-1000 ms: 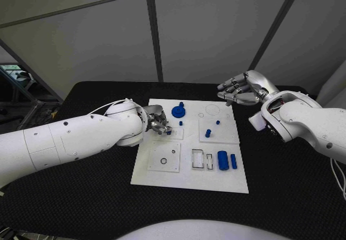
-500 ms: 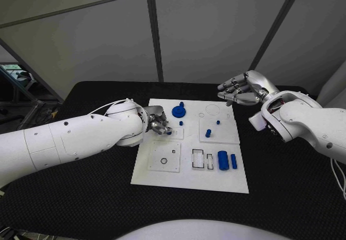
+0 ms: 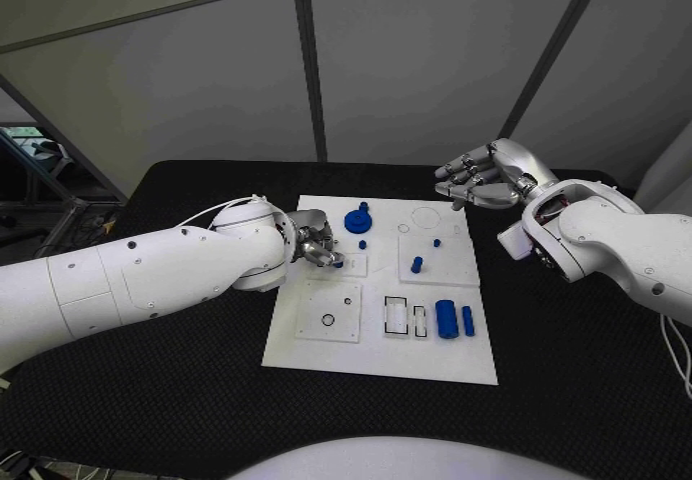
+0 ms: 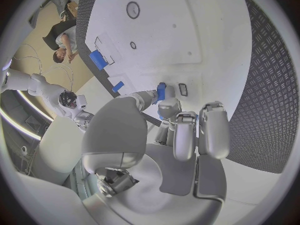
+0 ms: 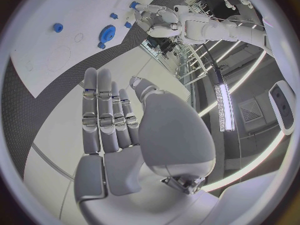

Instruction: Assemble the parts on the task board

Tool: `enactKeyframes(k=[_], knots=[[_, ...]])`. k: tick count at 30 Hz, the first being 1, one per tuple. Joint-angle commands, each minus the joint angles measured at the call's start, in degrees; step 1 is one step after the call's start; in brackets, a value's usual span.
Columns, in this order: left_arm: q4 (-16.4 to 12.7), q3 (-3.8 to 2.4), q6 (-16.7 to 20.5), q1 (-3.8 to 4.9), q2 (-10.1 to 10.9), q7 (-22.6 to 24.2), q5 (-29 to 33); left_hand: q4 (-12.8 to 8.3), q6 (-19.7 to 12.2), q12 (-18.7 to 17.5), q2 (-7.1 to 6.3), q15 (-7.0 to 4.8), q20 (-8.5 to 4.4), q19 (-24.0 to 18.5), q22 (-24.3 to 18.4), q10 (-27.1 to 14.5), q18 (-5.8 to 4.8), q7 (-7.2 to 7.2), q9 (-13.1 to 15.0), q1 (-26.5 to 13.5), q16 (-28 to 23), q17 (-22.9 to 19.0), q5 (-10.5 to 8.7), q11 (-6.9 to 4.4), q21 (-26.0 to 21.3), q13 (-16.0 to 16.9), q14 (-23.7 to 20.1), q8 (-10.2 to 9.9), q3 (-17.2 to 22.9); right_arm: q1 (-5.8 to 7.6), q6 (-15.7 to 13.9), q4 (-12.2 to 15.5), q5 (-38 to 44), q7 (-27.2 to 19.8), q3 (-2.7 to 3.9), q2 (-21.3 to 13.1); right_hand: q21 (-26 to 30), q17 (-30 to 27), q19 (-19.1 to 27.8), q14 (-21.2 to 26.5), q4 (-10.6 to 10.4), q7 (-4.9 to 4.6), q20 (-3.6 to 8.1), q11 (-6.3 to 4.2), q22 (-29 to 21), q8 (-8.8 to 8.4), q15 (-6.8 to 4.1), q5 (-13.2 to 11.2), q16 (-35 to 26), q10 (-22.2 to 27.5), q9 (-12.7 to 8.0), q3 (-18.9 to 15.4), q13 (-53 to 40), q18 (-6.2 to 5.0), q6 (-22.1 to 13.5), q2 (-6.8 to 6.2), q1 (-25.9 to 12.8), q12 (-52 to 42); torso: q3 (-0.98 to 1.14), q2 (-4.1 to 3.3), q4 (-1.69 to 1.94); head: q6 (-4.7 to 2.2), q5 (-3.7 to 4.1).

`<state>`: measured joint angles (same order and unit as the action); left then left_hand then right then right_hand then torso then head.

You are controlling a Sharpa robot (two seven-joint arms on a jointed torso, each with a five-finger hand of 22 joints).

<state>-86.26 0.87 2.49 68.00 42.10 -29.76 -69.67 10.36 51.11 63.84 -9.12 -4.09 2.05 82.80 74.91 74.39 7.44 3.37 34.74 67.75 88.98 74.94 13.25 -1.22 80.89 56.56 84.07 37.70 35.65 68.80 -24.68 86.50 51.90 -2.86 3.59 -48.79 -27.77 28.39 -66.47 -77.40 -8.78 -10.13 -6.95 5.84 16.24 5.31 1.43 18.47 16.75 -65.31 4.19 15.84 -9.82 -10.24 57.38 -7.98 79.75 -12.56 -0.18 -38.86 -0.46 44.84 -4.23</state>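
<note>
The white task board (image 3: 378, 340) lies in the middle of the black table. My left hand (image 3: 319, 249) hovers over a small raised plate (image 3: 351, 268) on the board's left side, pinching a small blue piece (image 4: 160, 91) at its fingertips, close to a dark slot (image 4: 182, 89). A blue gear (image 3: 358, 220), a small blue peg (image 3: 415, 266) and a blue cylinder (image 3: 446, 320) sit on the board. My right hand (image 3: 483, 175) is raised beyond the board's far right corner, fingers straight and side by side, holding nothing.
A thin blue bar (image 3: 466, 321) lies beside the cylinder, next to two rectangular slots (image 3: 397, 316). A square plate with a ring (image 3: 330, 316) occupies the board's near left. Black table (image 3: 159, 400) surrounds the board.
My left hand's fingers have stayed still over the small plate, and the blue piece in them looks the same in the head view. The right hand has stayed in place.
</note>
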Motion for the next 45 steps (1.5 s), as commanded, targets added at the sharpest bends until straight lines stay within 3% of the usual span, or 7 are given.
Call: enactKeyframes(k=[1,7,15,36,45], knots=[[0.02,0.17,-0.96,-0.19,0.04,-0.39,-0.26,-8.66,0.04,0.42,-0.37,-0.47,-0.17,0.4,1.73,0.72,-4.33,-0.49,0.78,-1.08,-0.02,13.64,2.59,-0.17,0.15,0.24,5.51,0.57,9.09,0.09,0.37,0.01,0.14,-0.22,0.04,0.06,0.35,-0.09,-0.31,-0.39,-0.11,-0.13,-0.08,-0.05,-0.06,-0.31,-0.12,0.14,-0.3,-0.38,0.09,-0.35,0.06,-0.22,0.29,0.18,-0.59,0.26,0.03,0.01,-0.08,0.13,0.0],[0.15,0.17,-0.45,-0.19,0.01,-0.38,0.36,-7.99,0.66,1.01,-0.61,-0.75,-0.39,0.58,2.09,1.46,-4.39,-1.12,1.93,-3.52,0.11,13.81,3.08,-0.57,0.29,0.8,5.56,1.49,7.95,0.09,0.42,-0.03,0.14,-0.14,0.04,0.07,0.35,-0.09,-0.31,-0.39,-0.11,-0.13,-0.08,-0.05,-0.06,-0.31,-0.12,0.14,-0.3,-0.38,0.09,-0.35,0.06,-0.22,0.29,0.18,-0.59,0.26,0.04,0.01,-0.02,0.23,0.07],[0.64,0.16,-0.59,-0.19,-0.28,-0.36,0.67,-4.22,1.6,1.59,-0.08,-1.19,-0.81,0.59,2.1,1.62,-4.39,-1.79,2.8,-8.19,0.17,13.89,2.87,-1.06,0.07,1.3,5.58,1.39,0.69,0.09,0.39,-0.08,0.14,0.14,0.04,0.11,0.5,-0.09,-0.35,-0.39,-0.15,-0.16,-0.1,-0.02,-0.16,-0.34,-0.1,0.31,-0.44,-0.35,0.08,-0.37,0.2,-0.22,0.24,0.22,-0.64,0.3,0.04,-0.03,-0.07,0.3,0.04],[2.32,0.15,-1.99,-0.17,-1.61,-0.27,0.95,-1.15,2.69,2.59,-0.08,-1.31,-0.97,1.02,2.9,1.85,-4.53,-1.9,3.56,-10.09,0.53,14.38,3.01,-1.14,0.32,2.37,5.73,0.62,-7.17,0.09,0.63,-0.33,0.14,0.36,0.04,0.26,1.04,-0.09,-0.55,-0.44,-0.34,-0.25,-0.16,0.07,-0.51,-0.48,-0.03,1.45,-0.94,-0.24,0.06,-0.31,0.72,-0.22,0.05,0.38,-0.76,0.41,0.01,0.0,-0.01,0.51,0.32],[2.96,0.15,-2.2,-0.16,-1.78,-0.29,0.95,1.24,3.13,3.03,0.64,-1.31,-1.01,1.23,3.3,1.98,-4.6,-1.9,4.02,-11.14,0.67,14.57,3.02,-1.13,0.46,2.77,5.78,0.34,-11.47,0.09,0.77,-0.39,0.14,0.37,0.04,0.33,1.13,-0.08,-0.6,-0.46,-0.41,-0.26,-0.17,0.08,-0.58,-0.49,-0.02,1.67,-1.02,-0.24,0.06,-0.31,0.8,-0.21,0.03,0.4,-0.83,0.42,-0.03,0.03,0.0,0.61,0.35]])
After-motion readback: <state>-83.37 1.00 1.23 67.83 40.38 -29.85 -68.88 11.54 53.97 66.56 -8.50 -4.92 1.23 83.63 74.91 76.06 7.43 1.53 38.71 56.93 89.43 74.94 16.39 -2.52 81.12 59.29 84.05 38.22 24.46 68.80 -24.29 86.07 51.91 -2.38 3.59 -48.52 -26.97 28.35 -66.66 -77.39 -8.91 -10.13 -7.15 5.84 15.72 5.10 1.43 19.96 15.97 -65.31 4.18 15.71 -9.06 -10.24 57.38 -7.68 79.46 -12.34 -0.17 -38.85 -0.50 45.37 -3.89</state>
